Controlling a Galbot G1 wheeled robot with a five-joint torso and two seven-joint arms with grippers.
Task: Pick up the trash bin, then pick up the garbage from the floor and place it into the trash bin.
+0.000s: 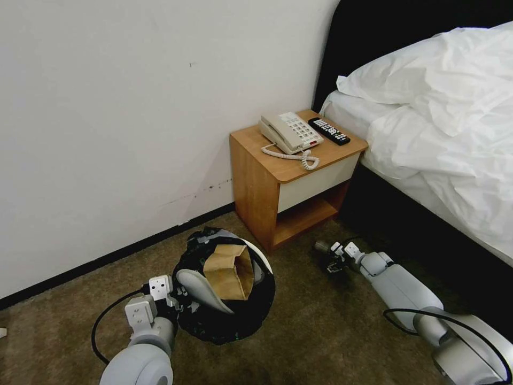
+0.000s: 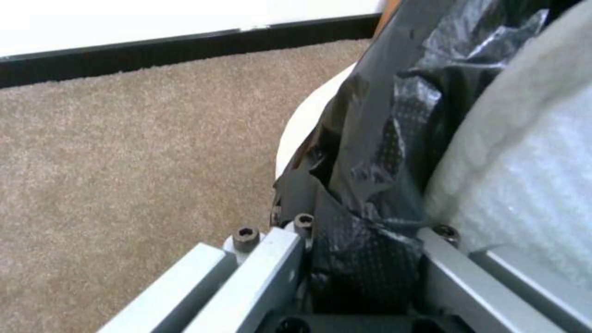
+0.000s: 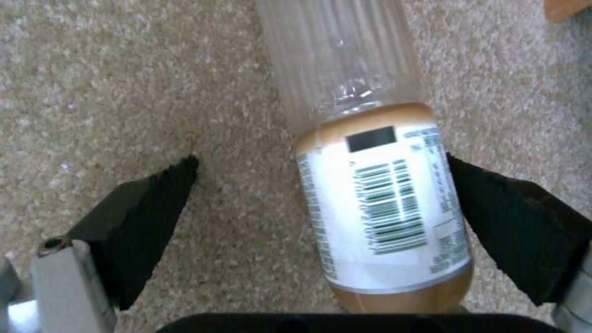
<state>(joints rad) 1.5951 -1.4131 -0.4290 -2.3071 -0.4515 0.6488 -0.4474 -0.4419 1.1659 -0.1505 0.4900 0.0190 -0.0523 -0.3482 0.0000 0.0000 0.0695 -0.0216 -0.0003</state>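
Trash bin (image 1: 227, 289) first: it hangs tilted toward the camera in the left gripper (image 1: 179, 299), whose fingers are clamped on the black-bagged rim (image 2: 370, 259), just in front of the wooden nightstand (image 1: 291, 176). Inside lie a brown paper bag (image 1: 230, 272) and a white slipper (image 1: 200, 289), so some garbage is already banked. Over to the right gripper (image 3: 321, 203), down on the carpet (image 3: 123, 92) by the bed: its fingers (image 3: 142, 222) are spread wide around a clear plastic bottle (image 3: 376, 199) with a barcoded label, one pad at the label's side, the other well clear. My read: bottle pickup is the step in hand. Next comes a square squeeze on the labelled body, which looks slick and crushable, then a lift across to the bin.
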